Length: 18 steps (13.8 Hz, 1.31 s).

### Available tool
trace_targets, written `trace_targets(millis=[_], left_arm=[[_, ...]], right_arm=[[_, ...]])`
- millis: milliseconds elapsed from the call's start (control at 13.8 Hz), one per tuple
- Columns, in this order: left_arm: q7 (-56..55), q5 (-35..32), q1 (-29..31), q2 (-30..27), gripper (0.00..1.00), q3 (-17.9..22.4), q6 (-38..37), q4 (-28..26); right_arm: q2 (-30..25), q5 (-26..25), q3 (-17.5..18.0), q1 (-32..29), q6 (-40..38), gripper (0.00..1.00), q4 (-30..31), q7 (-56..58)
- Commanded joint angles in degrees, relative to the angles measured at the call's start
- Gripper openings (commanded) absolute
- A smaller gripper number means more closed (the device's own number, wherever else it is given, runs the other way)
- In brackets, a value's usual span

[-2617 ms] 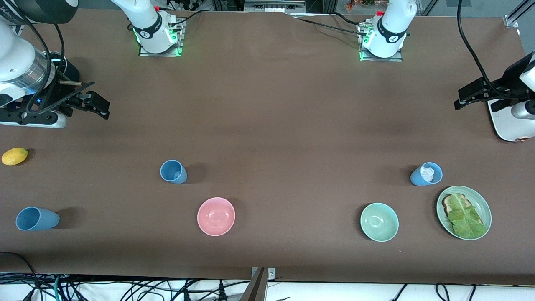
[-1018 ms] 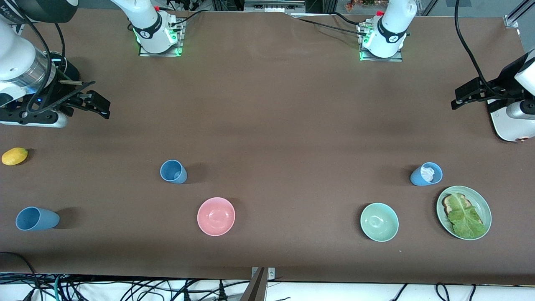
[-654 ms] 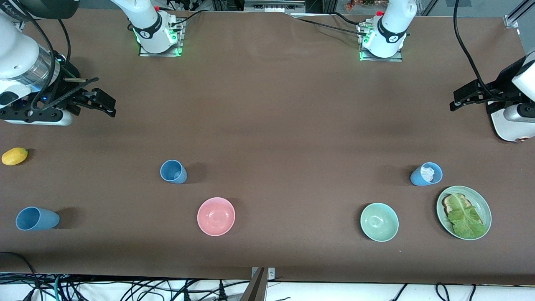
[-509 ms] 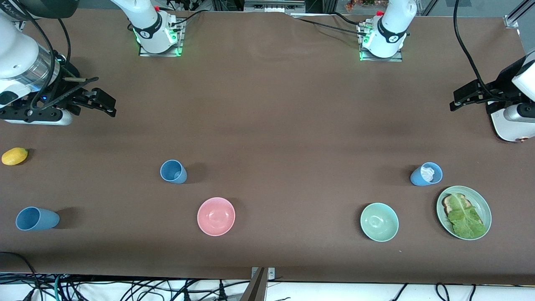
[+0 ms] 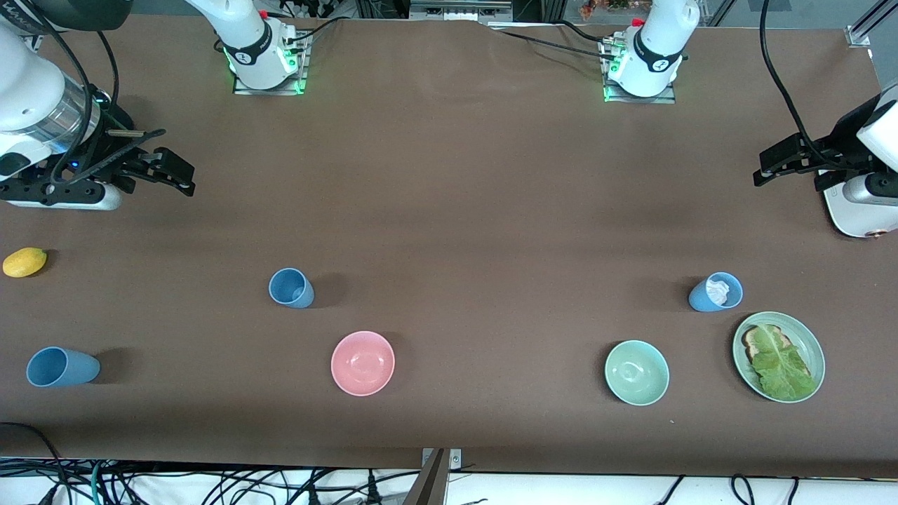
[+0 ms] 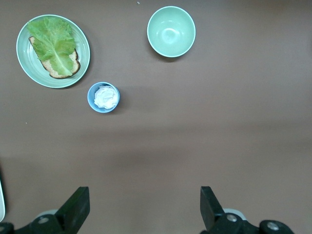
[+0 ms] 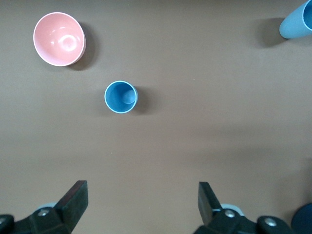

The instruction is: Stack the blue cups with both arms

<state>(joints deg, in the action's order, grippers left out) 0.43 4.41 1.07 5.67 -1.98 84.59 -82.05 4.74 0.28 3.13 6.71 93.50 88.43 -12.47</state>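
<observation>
While no cup has yet been lifted, the stacking looks wholly undone: all three blue cups stand apart on the desk (image 5: pixel 449 175).

At the right arm's end, the right gripper (image 5: pixel 165 172) hangs over bare desk with its jaws spread wide and empty. A lemon (image 5: pixel 24 261) lies nearer the front camera than that gripper. The end cup (image 5: pixel 62 367) stands nearest the front camera at this end and is empty. The middle cup (image 5: pixel 290 287) stands toward the desk's centre, empty, and lies nearly straight ahead of the right gripper in the right wrist view. A pink bowl (image 5: pixel 363 362) sits near it, closer to the front camera.

Toward the left arm's end comes a green bowl (image 5: pixel 636 372). The stuffed cup (image 5: pixel 715 292) holds something white and crumpled. A plate (image 5: pixel 814 344) with toast and lettuce sits just beside it, nearer the front camera. The left gripper (image 5: pixel 779 165) hovers over bare desk, also wide open and holding nothing.

Everything remains: each arm must likely grasp a cup, and the white wad may hinder nesting.
</observation>
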Motion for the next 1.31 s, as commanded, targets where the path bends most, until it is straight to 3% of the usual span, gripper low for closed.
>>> trace_targets(millis=[0,1236], left_arm=[[1.1,0.0,-0.1,0.1,1.00,0.0,-0.2,0.8],[1.1,-0.2,-0.1,0.2,1.00,0.0,-0.2,1.5]], right_arm=[[-0.5,0.3,0.3,-0.2,-0.6,1.00,-0.4,0.1],[-0.3,0.2,-0.1,-0.3,-0.6,1.00,-0.4,1.1]])
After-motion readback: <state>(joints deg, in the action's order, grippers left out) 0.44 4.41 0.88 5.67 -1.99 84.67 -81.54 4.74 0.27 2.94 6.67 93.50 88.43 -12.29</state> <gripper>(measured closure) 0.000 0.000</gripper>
